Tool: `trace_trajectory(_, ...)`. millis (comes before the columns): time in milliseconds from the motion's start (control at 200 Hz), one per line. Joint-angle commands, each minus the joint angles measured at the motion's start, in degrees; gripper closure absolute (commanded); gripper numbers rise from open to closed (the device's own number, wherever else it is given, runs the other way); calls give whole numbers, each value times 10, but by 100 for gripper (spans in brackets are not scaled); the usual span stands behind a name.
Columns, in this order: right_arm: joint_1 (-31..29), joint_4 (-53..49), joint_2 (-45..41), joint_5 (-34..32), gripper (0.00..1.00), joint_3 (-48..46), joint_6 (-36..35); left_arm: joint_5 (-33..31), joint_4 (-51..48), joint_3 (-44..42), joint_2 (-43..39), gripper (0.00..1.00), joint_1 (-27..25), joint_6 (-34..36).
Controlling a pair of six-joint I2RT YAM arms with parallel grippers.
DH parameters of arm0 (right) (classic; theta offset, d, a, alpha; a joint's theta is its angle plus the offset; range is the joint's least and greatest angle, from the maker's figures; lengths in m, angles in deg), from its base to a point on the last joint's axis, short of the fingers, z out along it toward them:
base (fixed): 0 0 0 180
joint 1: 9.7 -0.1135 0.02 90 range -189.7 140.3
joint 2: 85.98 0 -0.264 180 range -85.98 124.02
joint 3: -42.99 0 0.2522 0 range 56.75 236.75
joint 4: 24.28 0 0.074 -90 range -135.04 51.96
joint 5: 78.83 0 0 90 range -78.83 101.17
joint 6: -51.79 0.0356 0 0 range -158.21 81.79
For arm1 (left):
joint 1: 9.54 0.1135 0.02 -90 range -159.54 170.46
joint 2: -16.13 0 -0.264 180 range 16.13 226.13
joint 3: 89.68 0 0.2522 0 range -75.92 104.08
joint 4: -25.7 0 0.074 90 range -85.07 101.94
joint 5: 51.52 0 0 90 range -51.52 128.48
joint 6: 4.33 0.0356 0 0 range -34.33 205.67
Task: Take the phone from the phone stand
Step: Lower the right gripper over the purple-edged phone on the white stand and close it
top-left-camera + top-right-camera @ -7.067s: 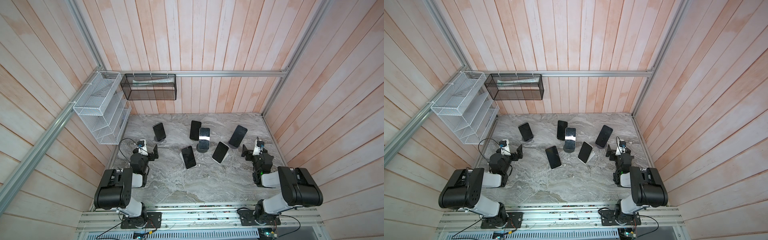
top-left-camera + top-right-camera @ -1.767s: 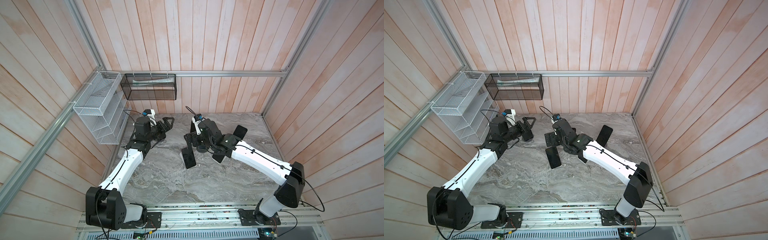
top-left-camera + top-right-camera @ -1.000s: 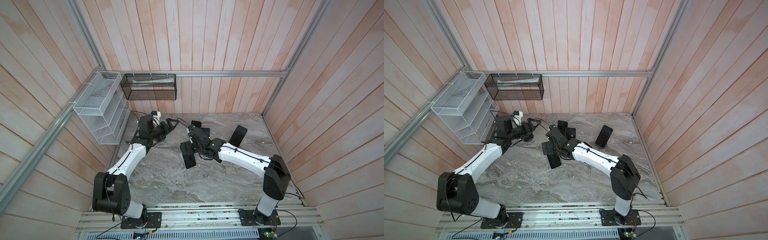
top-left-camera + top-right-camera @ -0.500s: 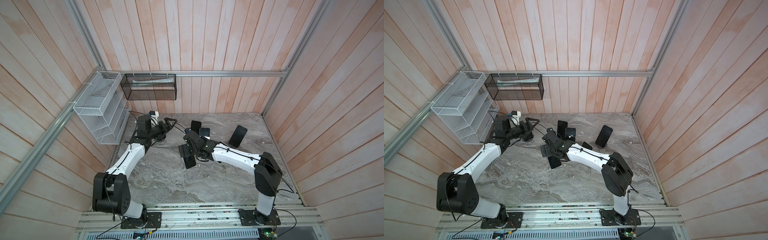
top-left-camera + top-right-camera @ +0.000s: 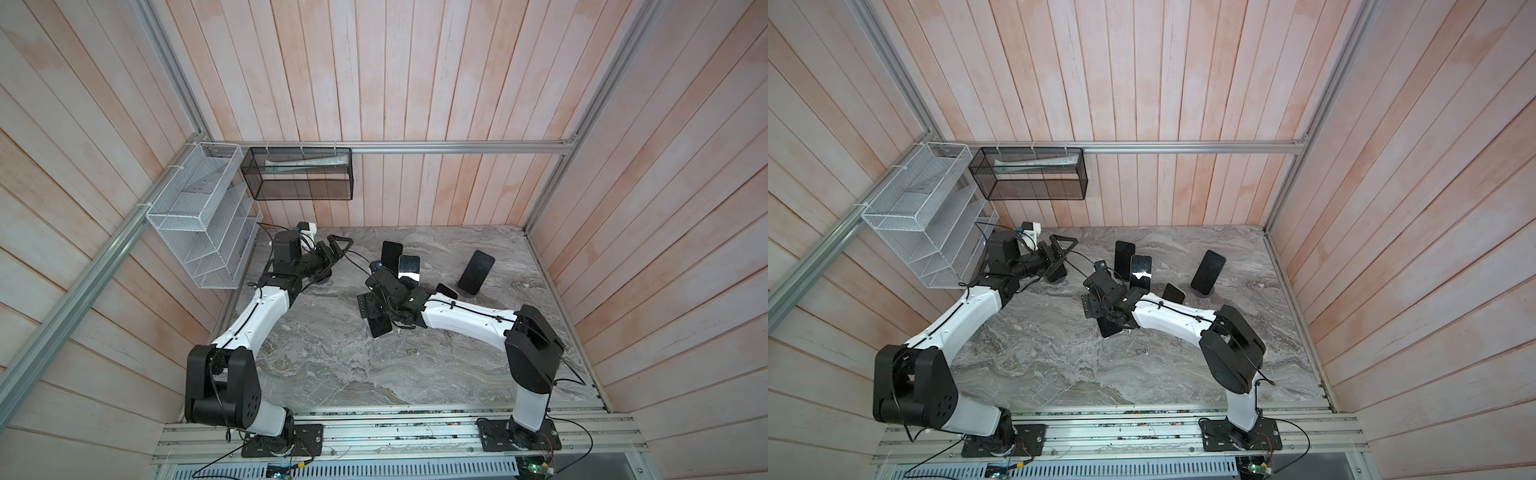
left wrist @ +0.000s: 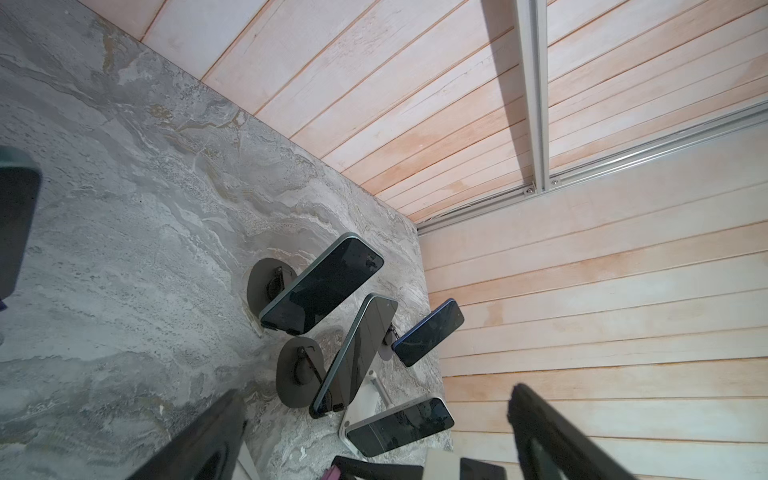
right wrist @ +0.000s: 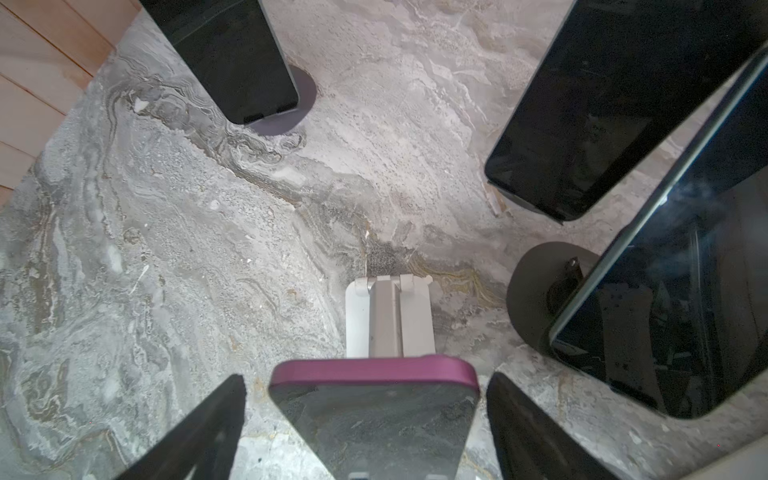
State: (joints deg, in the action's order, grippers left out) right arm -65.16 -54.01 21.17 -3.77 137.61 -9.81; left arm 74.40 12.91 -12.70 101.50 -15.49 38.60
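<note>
Phone (image 7: pixel 374 424), magenta-edged, between parted fingers (image 7: pixel 199 436) of right hand (image 7: pixel 365 380)

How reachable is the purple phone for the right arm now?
Probably yes: the right pincer is open and straddles the purple phone on its white stand, with nothing between jaws and phone edges.

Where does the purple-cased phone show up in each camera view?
In a top view: purple-cased phone mid-table, under the right gripper.
In a top view: same spot.
Left wrist: probably the magenta sliver at the picture's edge.
Right wrist: phone between the gripper's open fingers, before its white stand.
Shared landmark: the right gripper.
</note>
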Motion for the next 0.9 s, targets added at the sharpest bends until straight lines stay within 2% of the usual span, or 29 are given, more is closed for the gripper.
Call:
trace_trajectory(0,-2,19,-10,-24,11,-6,1,11,16,6,-4,0,7,-6)
trace_trajectory(545,-4,27,12,-18,14,2,2,22,36,-4,-1,0,20,-28)
trace_trajectory(705,-3,39,17,3,16,5,-4,34,50,-9,-2,0,34,-45)
trace_trajectory(895,-4,47,17,-3,16,2,-11,37,57,-12,-5,3,42,-51)
